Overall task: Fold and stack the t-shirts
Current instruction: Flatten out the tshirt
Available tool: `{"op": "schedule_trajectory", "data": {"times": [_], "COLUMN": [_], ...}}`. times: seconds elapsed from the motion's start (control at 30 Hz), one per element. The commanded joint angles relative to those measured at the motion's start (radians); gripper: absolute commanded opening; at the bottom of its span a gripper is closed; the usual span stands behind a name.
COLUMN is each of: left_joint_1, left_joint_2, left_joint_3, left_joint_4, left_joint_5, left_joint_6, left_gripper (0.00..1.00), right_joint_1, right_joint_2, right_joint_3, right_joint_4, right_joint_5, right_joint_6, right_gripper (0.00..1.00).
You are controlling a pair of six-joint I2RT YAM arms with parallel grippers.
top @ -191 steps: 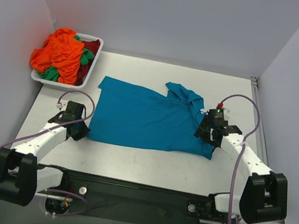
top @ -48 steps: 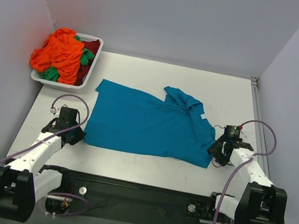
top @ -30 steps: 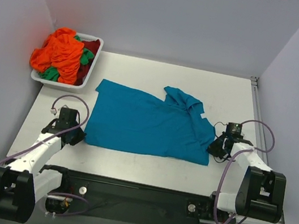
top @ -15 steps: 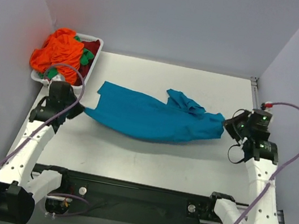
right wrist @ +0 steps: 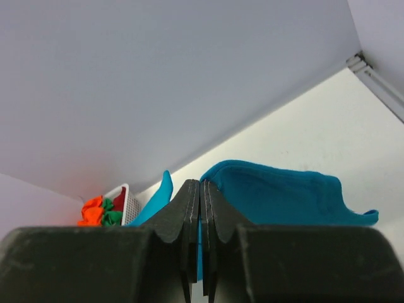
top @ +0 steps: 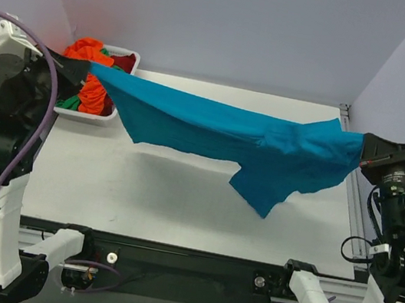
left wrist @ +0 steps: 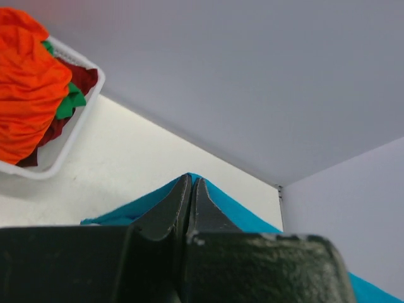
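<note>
I'm now hoisting the teal t-shirt (top: 221, 135) off the worktop (top: 177, 209), where it was lying flat a second ago, with the left tool (top: 82, 70) and right tool (top: 365, 151) each clamping one end, probably shaking it out before folding.

White table (top: 178, 202) bears a tray (top: 88, 116) (far-left corner).

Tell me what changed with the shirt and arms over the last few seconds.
The teal-blue t-shirt, flat on the table earlier, was gripped at both ends and lifted; it hangs stretched between the left gripper and right gripper. The white tray and its other shirts stayed put.
</note>
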Motion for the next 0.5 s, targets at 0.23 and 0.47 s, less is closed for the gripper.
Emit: {"op": "schedule_trajectory", "data": {"times": [0.23, 0.47], "left_joint_1": [0.008, 0.011], "left_joint_2": [0.116, 0.377], "left_joint_3": [0.081, 0.105], "left_joint_4": [0.094, 0.383], "left_joint_5": [0.031, 0.095], "left_joint_6": [-0.013, -0.036], "left_gripper": [0.00, 0.00], "right_joint_1": [-0.009, -0.009], "right_joint_2": [0.124, 0.316], "right_joint_3": [0.091, -0.015], "right_joint_4": [0.056, 0.396], "right_joint_5": [0.022, -0.053], "right_joint_6": [-0.021, 0.011], "right_gripper": [0.00, 0.00]}}
